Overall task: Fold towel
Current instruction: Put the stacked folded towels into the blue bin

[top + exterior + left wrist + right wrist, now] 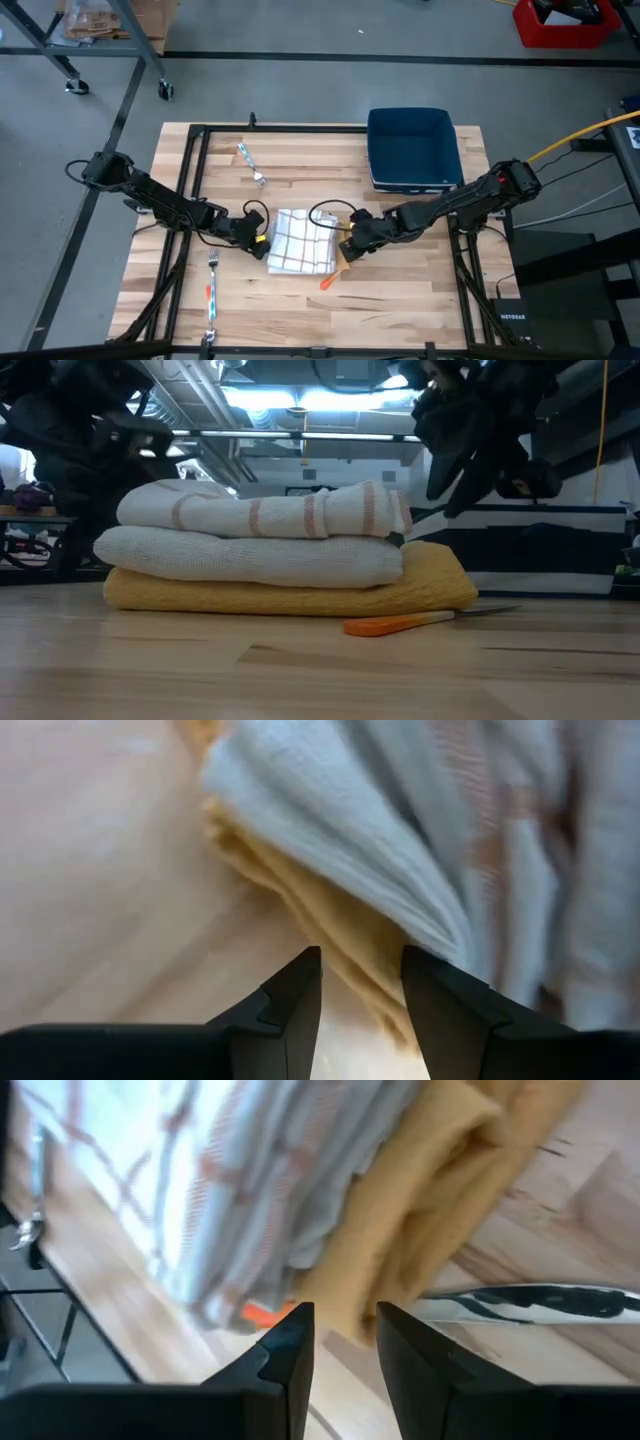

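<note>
The towel (pixel 300 240), white with red check lines, is seen folded at the middle of the bench (pixel 400 300), stacked on a yellow cloth (pixel 430 585). An orange-handled knife (pixel 400 624) is half hidden under the stack's near right corner. The slatted wooden bench is backed by a dim workshop with ceiling lights. The left hand (pixel 360 1005) is partly open at the yellow cloth's left edge; the right hand (pixel 345 1355) is partly open above its right edge.

Both dark arms stretch low toward each other; the left hand (pixel 262 232) and right hand (pixel 344 243) have fingers partly parted.
</note>
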Available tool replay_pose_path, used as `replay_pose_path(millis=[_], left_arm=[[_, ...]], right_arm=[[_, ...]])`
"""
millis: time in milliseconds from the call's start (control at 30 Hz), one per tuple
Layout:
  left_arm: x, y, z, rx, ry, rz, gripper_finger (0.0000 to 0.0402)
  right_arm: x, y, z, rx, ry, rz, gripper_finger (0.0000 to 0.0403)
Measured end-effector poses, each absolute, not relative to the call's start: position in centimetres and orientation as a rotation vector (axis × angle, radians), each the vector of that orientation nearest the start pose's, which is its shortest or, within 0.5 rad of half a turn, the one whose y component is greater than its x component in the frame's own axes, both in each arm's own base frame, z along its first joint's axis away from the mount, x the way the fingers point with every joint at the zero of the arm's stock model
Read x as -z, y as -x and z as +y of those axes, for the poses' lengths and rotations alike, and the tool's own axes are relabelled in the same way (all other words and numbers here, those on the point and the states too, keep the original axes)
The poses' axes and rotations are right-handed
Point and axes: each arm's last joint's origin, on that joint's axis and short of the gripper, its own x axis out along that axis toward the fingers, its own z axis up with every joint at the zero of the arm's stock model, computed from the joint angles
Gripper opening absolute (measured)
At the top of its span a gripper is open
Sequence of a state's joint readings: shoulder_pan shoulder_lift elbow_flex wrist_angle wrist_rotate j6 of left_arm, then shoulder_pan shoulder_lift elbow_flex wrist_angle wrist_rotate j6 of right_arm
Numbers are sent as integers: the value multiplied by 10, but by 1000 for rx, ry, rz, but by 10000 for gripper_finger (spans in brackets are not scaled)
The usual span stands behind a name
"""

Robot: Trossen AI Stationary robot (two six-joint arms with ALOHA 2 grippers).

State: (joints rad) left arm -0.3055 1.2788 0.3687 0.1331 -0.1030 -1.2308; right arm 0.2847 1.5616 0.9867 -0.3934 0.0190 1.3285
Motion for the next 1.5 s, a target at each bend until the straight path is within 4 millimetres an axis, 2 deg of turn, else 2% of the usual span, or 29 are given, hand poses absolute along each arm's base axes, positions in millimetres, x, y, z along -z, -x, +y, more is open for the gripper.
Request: replay_pose_path(millis=[267,400,567,667,733,967,1100,1333,1500], left_arm=[[-153,-189,-50,-143,971,828,131],[-170,-178,-46,9,968,821,131],[-202,-172,-45,159,1000,606,131],[-215,-173,-41,103,999,422,131],[-217,-175,-39,37,992,354,131],[-195,-190,-39,-170,1021,387,131],[-174,-203,-42,-234,1029,460,131],[-140,-212,-44,-354,1010,598,131],[-119,-218,-47,-411,1016,660,131]], right_arm=[[-218,-312,93,286,-1063,767,113],[-225,-318,93,238,-1036,681,113],[-224,-318,90,314,-1001,620,113],[-220,-319,90,351,-977,612,113],[-217,-321,90,364,-960,610,113],[-198,-326,90,423,-923,652,113],[-180,-329,91,463,-893,702,113],[-142,-332,93,543,-869,833,113],[-126,-337,95,548,-882,861,113]])
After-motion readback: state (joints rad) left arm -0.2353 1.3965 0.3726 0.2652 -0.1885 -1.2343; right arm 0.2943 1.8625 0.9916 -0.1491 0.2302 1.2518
